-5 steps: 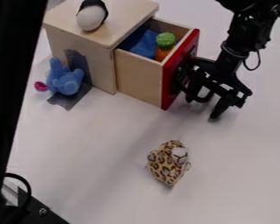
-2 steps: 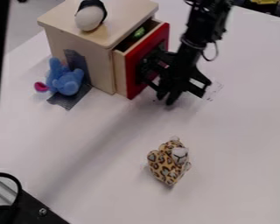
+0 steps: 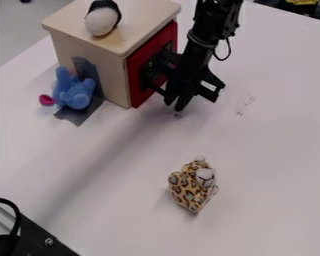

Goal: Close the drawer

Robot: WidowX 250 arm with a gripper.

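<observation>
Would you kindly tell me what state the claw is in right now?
Claw: at the red drawer front; whether open or closed cannot be told.

No legible text, label, brand, number or sign. Small dark marks [image 3: 245, 104] appear on the white tabletop [image 3: 116, 200]; whether these represent writing cannot be determined.

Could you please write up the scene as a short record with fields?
Drawer: the red front looks flush with the wooden cabinet, so it appears shut
Hand: black, at the red front, apparently against it
On the cabinet: a black-and-white toy
By the cabinet's side: a blue plush toy, at the dark tape that runs down onto the table
Out on the table: a leopard-spotted toy, apart from the cabinet
</observation>
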